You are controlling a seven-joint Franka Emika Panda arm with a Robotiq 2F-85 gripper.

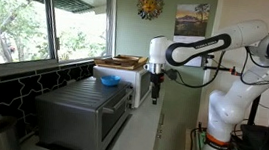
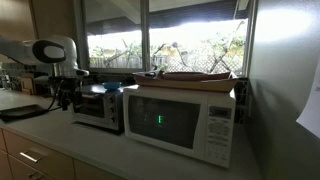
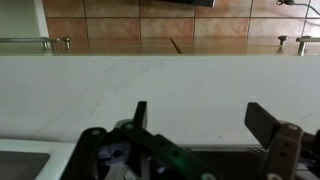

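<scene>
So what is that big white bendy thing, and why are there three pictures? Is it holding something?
The white bendy thing is a robot arm that a person steers. Two pictures come from cameras standing in the room, looking at the same kitchen counter from different spots. The third comes from a camera on the arm's wrist: at the bottom you see its two dark jaws, wide open and holding nothing, above a pale countertop. On the counter stand a toaster oven and a white microwave with a flat tray on top. The jaws hang in the air close to the toaster oven.
</scene>
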